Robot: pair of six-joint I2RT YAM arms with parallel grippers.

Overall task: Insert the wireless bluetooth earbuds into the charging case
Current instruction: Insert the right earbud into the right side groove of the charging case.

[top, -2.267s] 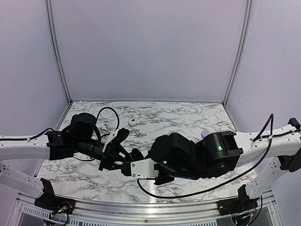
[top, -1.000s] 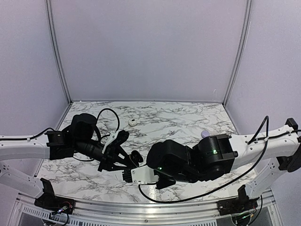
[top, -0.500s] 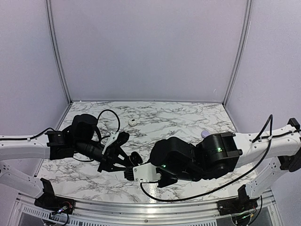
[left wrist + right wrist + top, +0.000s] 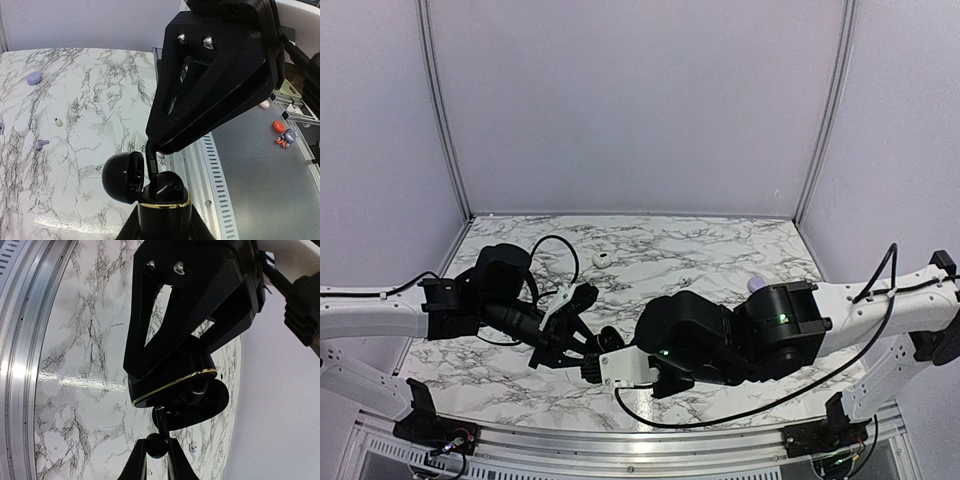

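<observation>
A black charging case (image 4: 165, 200) with a gold rim is clamped in my left gripper (image 4: 164, 222), lifted above the table's near edge, its lid (image 4: 122, 177) hinged open to the left. My right gripper (image 4: 158, 460) is shut on the round head of a black earbud (image 4: 157, 446). The earbud's stem (image 4: 151, 160) reaches into the open case (image 4: 172, 382). In the top view both grippers (image 4: 598, 342) (image 4: 590, 370) meet at the front middle of the marble table. The case's sockets are hidden from view.
A lilac case (image 4: 34, 77) and a white case (image 4: 603, 259) lie farther back on the marble. A small white earbud (image 4: 58, 121) and a lilac earbud (image 4: 41, 145) lie loose there. The table's metal rail (image 4: 200, 165) runs just beside the held case.
The right gripper has shifted slightly back and forth beside the case, still holding the earbud. The left gripper has stayed almost still with the case.
</observation>
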